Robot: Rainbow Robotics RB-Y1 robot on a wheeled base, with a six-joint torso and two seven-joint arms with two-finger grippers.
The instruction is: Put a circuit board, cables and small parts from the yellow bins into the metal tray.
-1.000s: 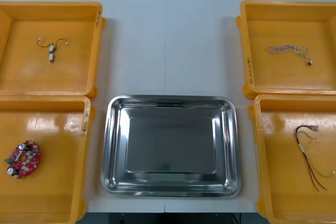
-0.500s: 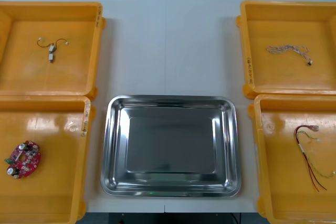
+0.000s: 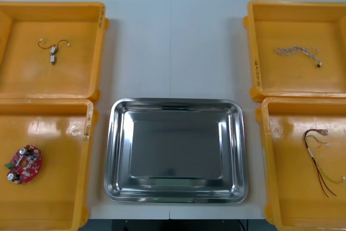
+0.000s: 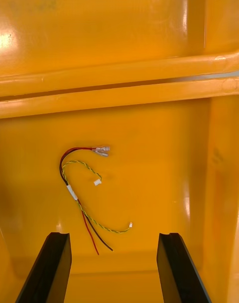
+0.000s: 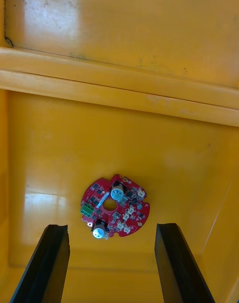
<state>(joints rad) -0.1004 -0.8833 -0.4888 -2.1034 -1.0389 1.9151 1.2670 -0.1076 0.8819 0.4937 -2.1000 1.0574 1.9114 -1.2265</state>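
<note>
Metal tray (image 3: pixel 175 152) is seen bare on the bench (image 3: pixel 173 41); 0 items are delivered. Left claw (image 5: pixel 111 227) is held wide above the circuit board (image 5: pixel 114 207) in its yellow bin (image 3: pixel 54 198), right claw (image 4: pixel 114 235) wide above the red-and-yellow cable (image 4: pixel 72 191).

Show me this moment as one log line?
metal tray bare | left gripper open above circuit board | right gripper open above red and yellow cable

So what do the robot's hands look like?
The left hand, over the circuit board, and the right hand, over the red and yellow cable, look alike. Each has two plain black fingers: flat, wide bars that lean a little and end in squared tips. No markings or cables show on them.
</note>
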